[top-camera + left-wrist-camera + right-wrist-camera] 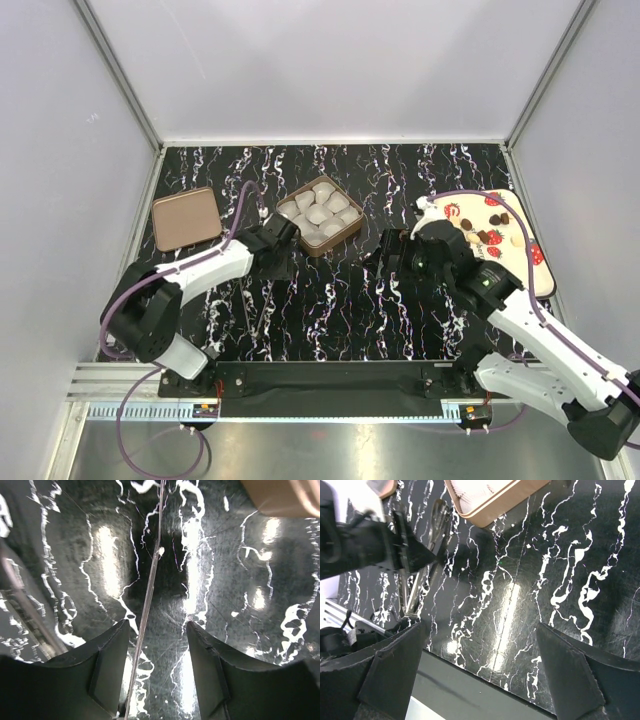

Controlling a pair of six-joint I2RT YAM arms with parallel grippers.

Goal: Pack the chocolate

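Resting on a strawberry-print board [541, 281] at the table's [330, 310] right edge, the chocolate [497, 219] lies unpacked; left fingers [112, 652] stand narrowly parted, right fingers [395, 667] wide, both empty, flanking the box [341, 238].

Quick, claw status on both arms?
Left claw: open, clamping nothing.
Right claw: open, empty.

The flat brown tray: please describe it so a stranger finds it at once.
On the black marbled table, look at the far left. The tray lies left of the brown box of white cups; unlike that box, it is flat and empty.
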